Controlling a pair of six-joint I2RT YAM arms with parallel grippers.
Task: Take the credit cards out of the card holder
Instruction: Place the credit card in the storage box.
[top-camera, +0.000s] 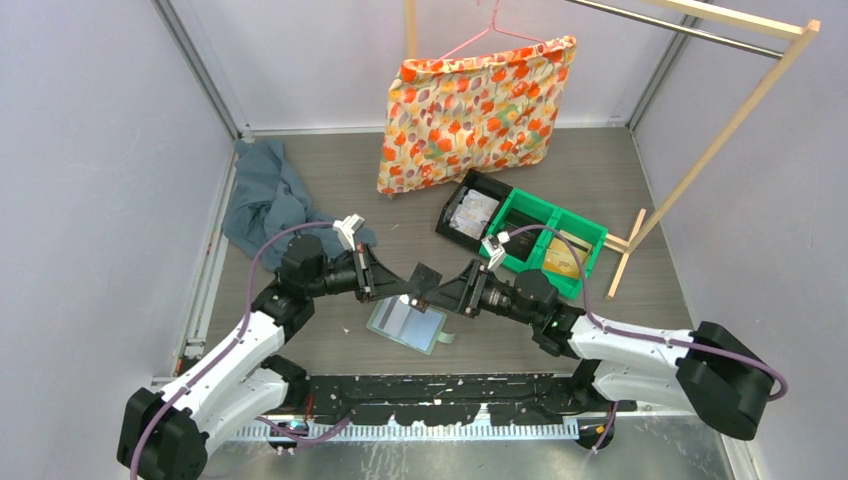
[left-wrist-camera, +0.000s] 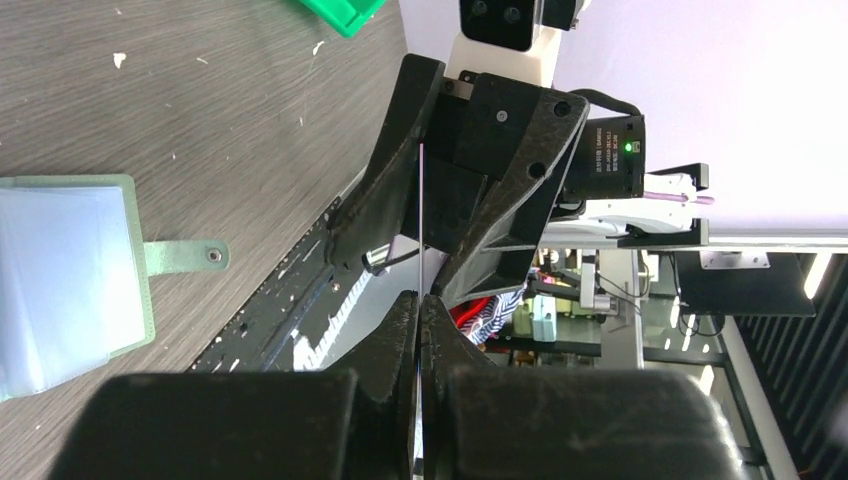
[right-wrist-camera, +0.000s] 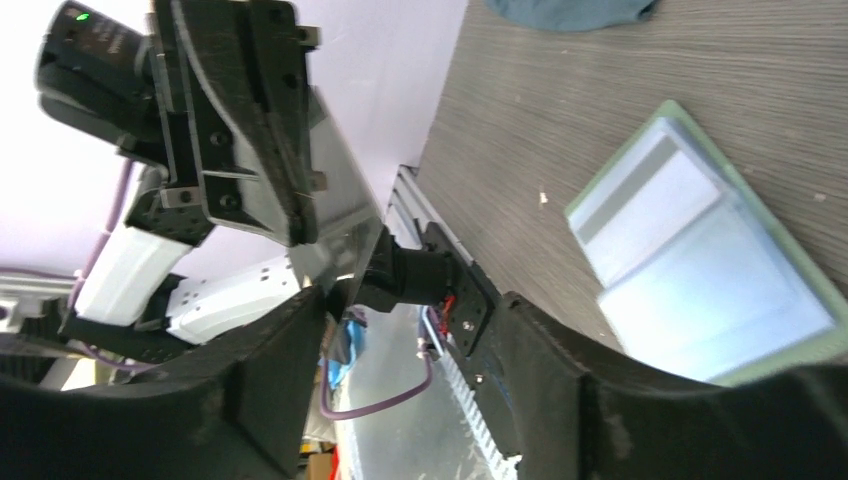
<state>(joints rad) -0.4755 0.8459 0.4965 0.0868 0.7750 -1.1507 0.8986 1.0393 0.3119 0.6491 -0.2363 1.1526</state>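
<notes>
The pale green card holder (top-camera: 405, 322) lies open on the table, clear pockets up; it also shows in the left wrist view (left-wrist-camera: 70, 280) and the right wrist view (right-wrist-camera: 700, 260). A striped card (right-wrist-camera: 645, 195) sits in one pocket. My left gripper (top-camera: 408, 285) (left-wrist-camera: 421, 298) is shut on a thin credit card (top-camera: 427, 277) and holds it in the air above the holder. That card shows edge-on in the left wrist view (left-wrist-camera: 421, 220) and greyish in the right wrist view (right-wrist-camera: 335, 190). My right gripper (top-camera: 445, 290) (right-wrist-camera: 412, 300) is open, its jaws either side of the card's free end.
A blue-grey cloth (top-camera: 265, 200) lies at the back left. A black tray (top-camera: 470, 215) and bright green bins (top-camera: 555, 235) stand at the back right. A floral bag (top-camera: 475, 110) hangs from a wooden rack (top-camera: 720, 140). The metal rail (top-camera: 440, 395) runs along the near edge.
</notes>
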